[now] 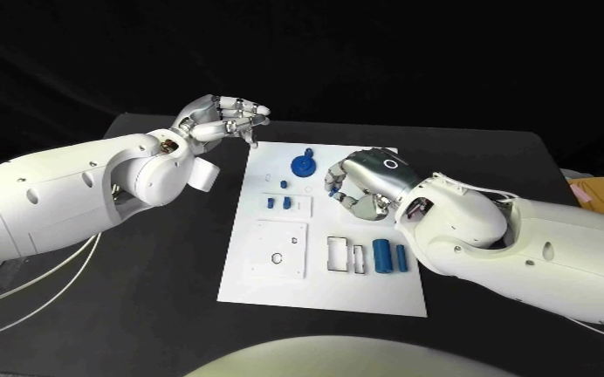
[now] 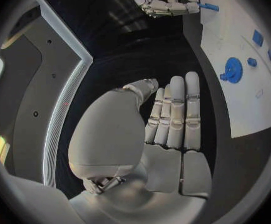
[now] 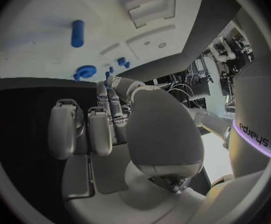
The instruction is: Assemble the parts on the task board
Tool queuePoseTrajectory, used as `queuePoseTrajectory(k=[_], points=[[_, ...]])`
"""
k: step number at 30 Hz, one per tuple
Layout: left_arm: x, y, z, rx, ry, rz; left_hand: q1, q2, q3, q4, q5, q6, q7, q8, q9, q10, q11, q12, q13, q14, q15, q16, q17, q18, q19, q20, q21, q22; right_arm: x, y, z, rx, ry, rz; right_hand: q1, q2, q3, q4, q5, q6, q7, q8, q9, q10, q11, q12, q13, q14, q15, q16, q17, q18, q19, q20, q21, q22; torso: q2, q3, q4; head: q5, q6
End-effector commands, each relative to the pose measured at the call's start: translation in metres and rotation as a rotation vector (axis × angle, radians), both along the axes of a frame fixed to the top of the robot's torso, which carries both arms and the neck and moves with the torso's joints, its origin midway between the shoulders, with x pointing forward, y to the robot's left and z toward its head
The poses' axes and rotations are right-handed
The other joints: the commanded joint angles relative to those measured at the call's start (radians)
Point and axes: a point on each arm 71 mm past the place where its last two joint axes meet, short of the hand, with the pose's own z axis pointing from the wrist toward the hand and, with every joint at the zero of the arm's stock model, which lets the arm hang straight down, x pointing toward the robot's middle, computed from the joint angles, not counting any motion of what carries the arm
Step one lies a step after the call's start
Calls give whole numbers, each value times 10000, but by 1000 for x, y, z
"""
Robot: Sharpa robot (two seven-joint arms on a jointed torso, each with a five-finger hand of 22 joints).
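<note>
The white task board [image 1: 321, 285] lies in the middle of the black table. A round blue part [image 1: 304, 165] [image 2: 232, 68] [image 3: 85, 72] stands at its far end, with small blue pieces [image 1: 281, 203] [image 2: 257, 37] [image 3: 122, 61] just nearer. Two blue cylinders [image 1: 390, 257] lie near the board's right edge; one cylinder [image 3: 77, 33] appears in the right wrist view. My right hand [image 1: 365, 181] [image 2: 166, 2] hovers over the board's far right, fingers curled, pinching a small blue part [image 1: 335, 192] [image 2: 210, 7] [image 3: 108, 74] at its fingertips. My left hand [image 1: 224, 119] [image 2: 172, 119] is raised off the board's far left corner, fingers straight, holding nothing.
A white raised block with holes [image 1: 275, 246] and a rectangular frame [image 1: 346, 253] sit on the board's near half. Bare black table [image 1: 164, 272] lies to the left of the board. An orange object [image 1: 586, 192] is at the right edge.
</note>
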Motion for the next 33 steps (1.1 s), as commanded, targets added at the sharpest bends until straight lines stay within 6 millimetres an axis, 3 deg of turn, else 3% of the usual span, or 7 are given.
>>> queuePoseTrajectory(k=[1, 6, 10, 12, 27, 33], points=[[0, -5, 0, -150, 51, -255, -52, 66, -2, -43, 19, -24, 11, -64, -9, -42, 44, -34, -15, 0, 81, -47, -15, 51, 50, -4, -60, -10, -6, 11, -4, 137, 301, 419, -13, 79, 58, -26, 72, -40, 46, -14, 14, 304, -243, -59, 83, 552, -75, 65, 231, -99, 211, -56, 3, 52, -4, -30, 18, 202, -21], [2, -11, -1, -158, 92, -342, -62, 67, -8, -42, 18, -33, 16, -75, -10, -52, 49, -36, -17, -4, 87, -47, -17, 50, 49, 1, -68, -15, -12, 28, -18, 153, 773, 792, -36, 72, 73, -50, 86, -85, 71, -44, 17, 289, -223, -91, 97, 549, -61, 61, 218, -94, 200, -48, -21, 34, -3, -40, 29, 368, -62], [3, -15, -1, -150, 112, -378, -62, 67, -8, -43, 18, -34, 16, -77, -10, -52, 49, -36, -17, -5, 88, -47, -18, 50, 48, 2, -69, -16, -17, 39, -30, 136, 1116, 1010, -37, 80, 92, -73, 108, -106, 80, -59, 20, 282, -215, -109, 107, 548, -53, 61, 214, -92, 195, -42, -29, 29, 19, -20, 15, 601, -113], [4, -17, -1, -152, 111, -389, -62, 67, -8, -43, 18, -34, 16, -77, -10, -52, 49, -36, -17, -5, 88, -47, -18, 50, 48, 2, -69, -16, -18, 42, -34, 122, 1211, 1073, -37, 82, 99, -82, 118, -112, 83, -64, 21, 279, -212, -116, 111, 548, -51, 62, 215, -94, 196, -40, -23, 35, 15, -20, 15, 645, -144], [5, -23, -2, -158, 160, -522, -58, 68, -9, -48, 18, -34, 15, -81, -9, -54, 49, -35, -17, -7, 89, -47, -19, 51, 48, 4, -73, -19, -21, 52, -54, -113, 1439, 1180, -57, 81, 108, -105, 136, -129, 99, -79, 28, 266, -197, -140, 126, 545, -40, 59, 204, -89, 186, -32, -42, 22, 9, -5, -3, 889, -351], [5, -23, -2, -141, 210, -545, -57, 69, -15, -54, 16, -33, 15, -87, -8, -56, 51, -32, -17, -11, 91, -47, -22, 52, 48, 8, -79, -23, -25, 56, -59, -141, 1524, 1319, -63, 80, 107, -105, 137, -131, 101, -80, 29, 265, -195, -143, 128, 546, -38, 63, 210, -89, 186, -31, -41, 24, 14, 1, -7, 909, -379]])
